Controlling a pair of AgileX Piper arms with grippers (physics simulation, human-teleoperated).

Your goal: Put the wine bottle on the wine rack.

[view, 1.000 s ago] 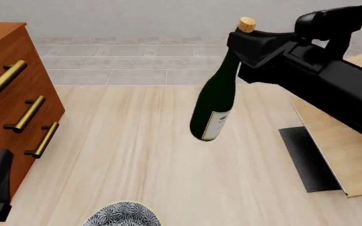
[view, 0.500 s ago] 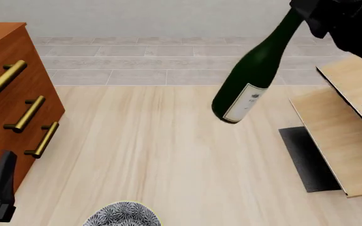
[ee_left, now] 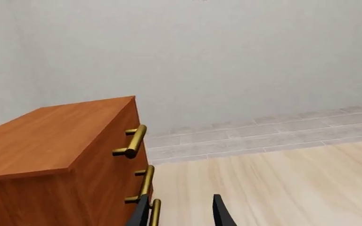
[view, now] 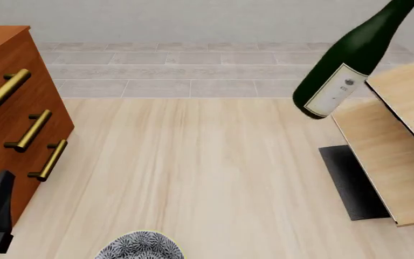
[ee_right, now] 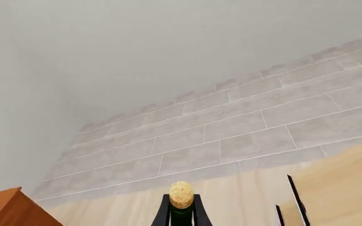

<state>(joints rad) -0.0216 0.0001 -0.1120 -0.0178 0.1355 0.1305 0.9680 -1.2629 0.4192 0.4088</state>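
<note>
Green bottle point(view: 351, 59) hangs tilted in the air, base down beside the pale-wood rack point(view: 394, 156) at the table's right.

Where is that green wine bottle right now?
In the front view the wine bottle hangs tilted in the air at the upper right, its base just left of the wine rack.
</note>
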